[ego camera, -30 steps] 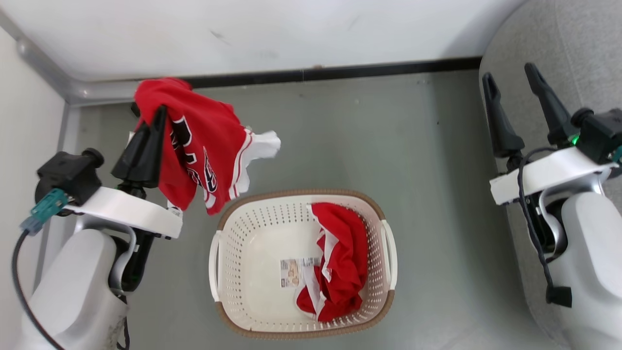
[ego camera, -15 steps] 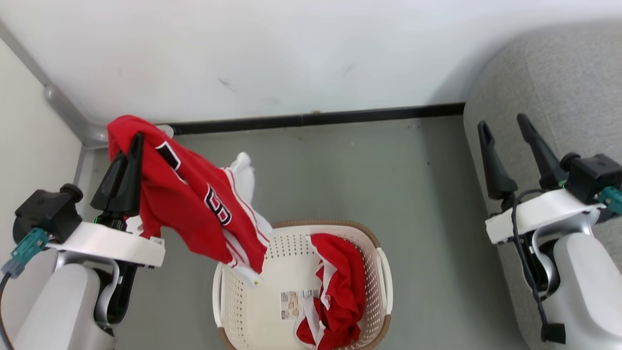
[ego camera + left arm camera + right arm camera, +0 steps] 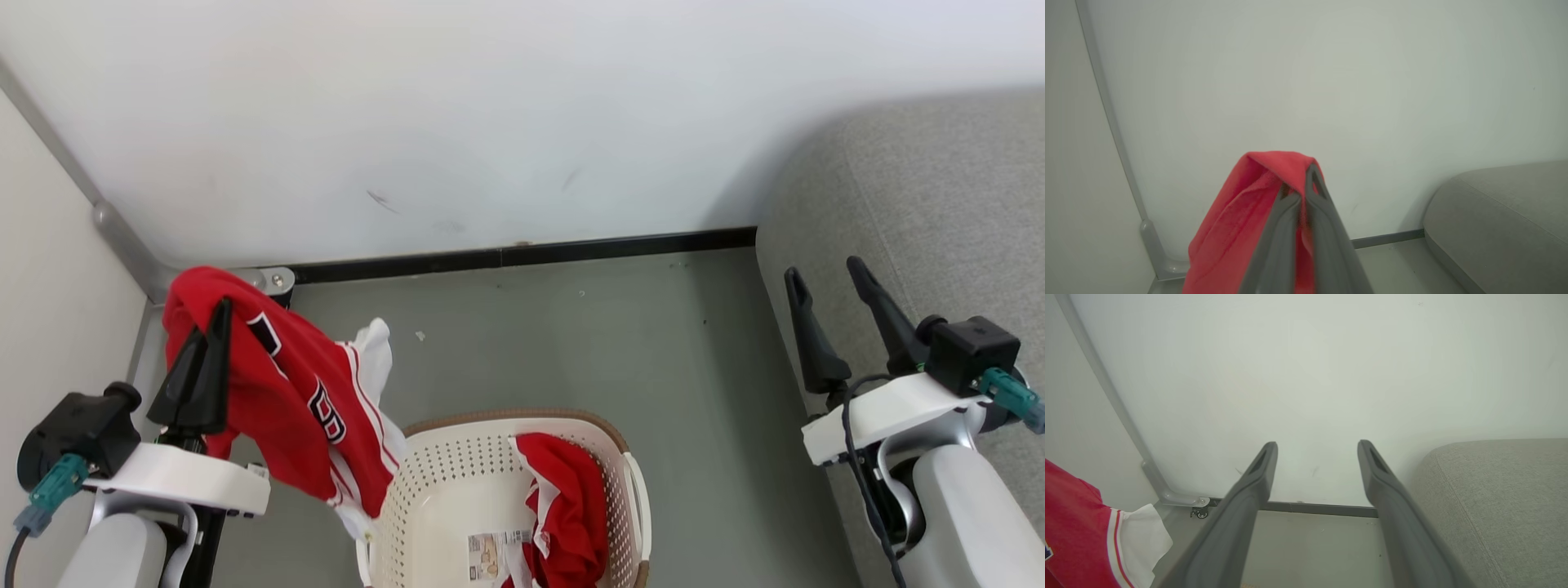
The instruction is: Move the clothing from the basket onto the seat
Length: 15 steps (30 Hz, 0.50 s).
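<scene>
**Jersey (image 3: pixel 286 400) out of the basket (image 3: pixel 433 465), one garment left**

The left gripper (image 3: pixel 219 314) is clamped shut on the jersey, which hangs just left of the basket. The head camera has tilted up since a second ago. A second red garment (image 3: pixel 571 498) lies inside the basket. The right gripper (image 3: pixel 822 269), jaws wide and empty, hovers right of the basket by the seat (image 3: pixel 922 212), where the jersey likely goes next.
</scene>
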Motion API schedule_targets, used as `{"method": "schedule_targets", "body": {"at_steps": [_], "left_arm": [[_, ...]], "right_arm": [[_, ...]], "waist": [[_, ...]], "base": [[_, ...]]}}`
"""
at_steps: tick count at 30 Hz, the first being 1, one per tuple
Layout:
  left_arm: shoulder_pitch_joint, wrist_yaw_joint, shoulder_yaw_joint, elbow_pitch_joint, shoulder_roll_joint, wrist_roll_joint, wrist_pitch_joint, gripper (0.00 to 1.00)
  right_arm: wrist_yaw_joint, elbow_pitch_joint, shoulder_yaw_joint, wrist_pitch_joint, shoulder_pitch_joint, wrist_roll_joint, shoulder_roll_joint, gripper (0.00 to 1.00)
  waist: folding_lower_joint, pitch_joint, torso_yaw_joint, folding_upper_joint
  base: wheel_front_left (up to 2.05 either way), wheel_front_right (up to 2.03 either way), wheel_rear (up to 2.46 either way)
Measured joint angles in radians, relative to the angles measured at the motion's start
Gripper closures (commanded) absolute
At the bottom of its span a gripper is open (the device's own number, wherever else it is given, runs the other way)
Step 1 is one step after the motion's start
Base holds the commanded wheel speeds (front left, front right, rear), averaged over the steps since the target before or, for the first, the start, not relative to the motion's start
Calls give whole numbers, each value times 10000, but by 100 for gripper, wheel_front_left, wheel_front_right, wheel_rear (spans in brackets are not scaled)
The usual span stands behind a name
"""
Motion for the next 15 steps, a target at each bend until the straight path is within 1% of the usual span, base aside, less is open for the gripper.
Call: {"method": "schedule_targets", "body": {"at_steps": [15], "left_arm": [[840,-2,301,-71,-259,161,0,100]], "right_arm": [[0,-12,157,0,453,48,69,0]], "waist": [[0,-584,-54,0]], "base": [[0,0,0]]}}
